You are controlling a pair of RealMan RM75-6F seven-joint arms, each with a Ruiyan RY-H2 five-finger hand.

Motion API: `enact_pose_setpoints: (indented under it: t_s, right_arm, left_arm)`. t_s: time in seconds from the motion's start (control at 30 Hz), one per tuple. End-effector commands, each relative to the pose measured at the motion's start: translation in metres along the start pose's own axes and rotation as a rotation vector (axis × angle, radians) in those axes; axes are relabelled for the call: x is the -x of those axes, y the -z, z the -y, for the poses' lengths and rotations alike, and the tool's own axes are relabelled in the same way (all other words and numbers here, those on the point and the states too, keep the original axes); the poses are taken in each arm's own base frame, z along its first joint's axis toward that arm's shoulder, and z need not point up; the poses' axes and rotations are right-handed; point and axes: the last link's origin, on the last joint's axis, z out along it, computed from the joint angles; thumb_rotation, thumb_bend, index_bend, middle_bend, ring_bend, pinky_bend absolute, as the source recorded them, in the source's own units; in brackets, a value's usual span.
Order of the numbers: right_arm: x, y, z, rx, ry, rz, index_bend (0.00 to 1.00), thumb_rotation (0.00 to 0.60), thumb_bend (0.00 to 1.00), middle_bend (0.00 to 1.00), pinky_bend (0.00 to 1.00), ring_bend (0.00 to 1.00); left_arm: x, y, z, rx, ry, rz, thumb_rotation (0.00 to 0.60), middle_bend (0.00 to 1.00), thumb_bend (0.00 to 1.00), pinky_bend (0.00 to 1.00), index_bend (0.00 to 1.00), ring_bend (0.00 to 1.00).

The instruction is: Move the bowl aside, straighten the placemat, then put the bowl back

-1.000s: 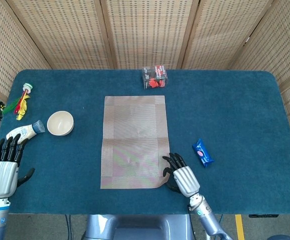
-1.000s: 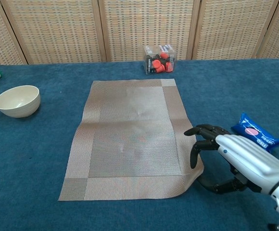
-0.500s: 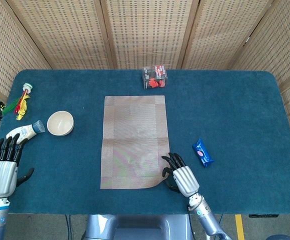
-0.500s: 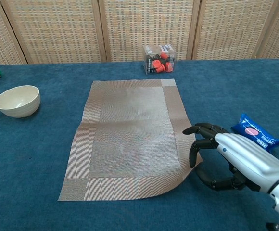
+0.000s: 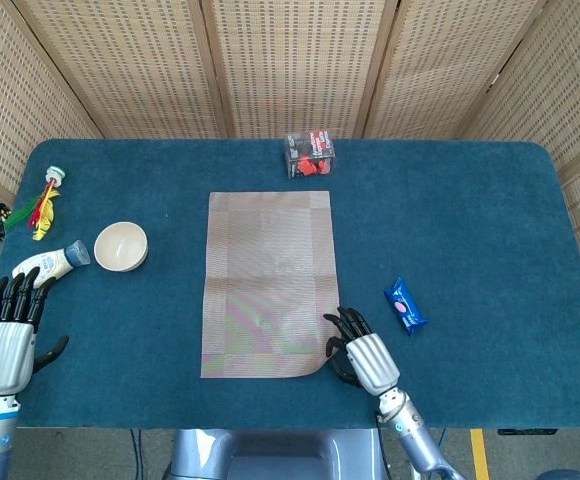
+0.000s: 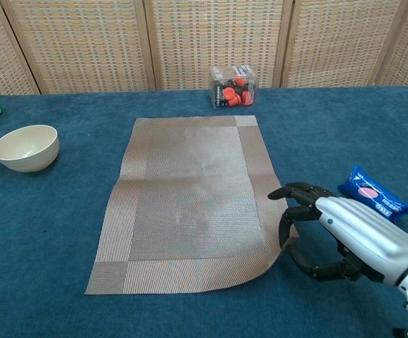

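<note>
While one bowl (image 5: 121, 246) sits aside, right hand (image 6: 352, 235) fingers (image 6: 297, 191) pinch one placemat (image 6: 186, 201) corner; left hand (image 5: 6, 337) fingers spread.

A clear box of red and black pieces (image 5: 310, 156) stood at twelve o'clock on the blue counter (image 5: 470, 230). A blue packet (image 5: 405, 305) lay toward four o'clock. At nine o'clock lay a tube (image 5: 50, 264) and a feathered toy (image 5: 42, 204).
</note>
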Motion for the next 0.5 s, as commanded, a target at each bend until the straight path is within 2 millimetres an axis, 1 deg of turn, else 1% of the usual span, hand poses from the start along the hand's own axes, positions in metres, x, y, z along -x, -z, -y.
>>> enact_pose_setpoints:
  t_s: [0.03, 0.27, 0.5]
  right_arm:
    - [-0.0010, 0.0013, 0.0002, -0.005, 0.003, 0.000, 0.57, 0.600, 0.67, 0.22, 0.12, 0.00]
    - [-0.0033, 0.0029, 0.0001, -0.010, -0.006, 0.011, 0.56, 0.600, 0.66, 0.22, 0.12, 0.00]
    - [-0.0042, 0.0042, 0.0009, -0.017, -0.003, 0.007, 0.61, 0.600, 0.66, 0.24, 0.12, 0.00]
  left_arm:
    - [0.0000, 0.0001, -0.0002, 0.001, 0.000, 0.000, 0.600, 0.00, 0.18, 0.00, 0.10, 0.00]
    - [0.0002, 0.0006, -0.0010, 0.006, -0.001, 0.001, 0.600, 0.00, 0.18, 0.00, 0.10, 0.00]
    - [0.0005, 0.0006, -0.0009, 0.005, -0.003, 0.003, 0.600, 0.00, 0.18, 0.00, 0.10, 0.00]
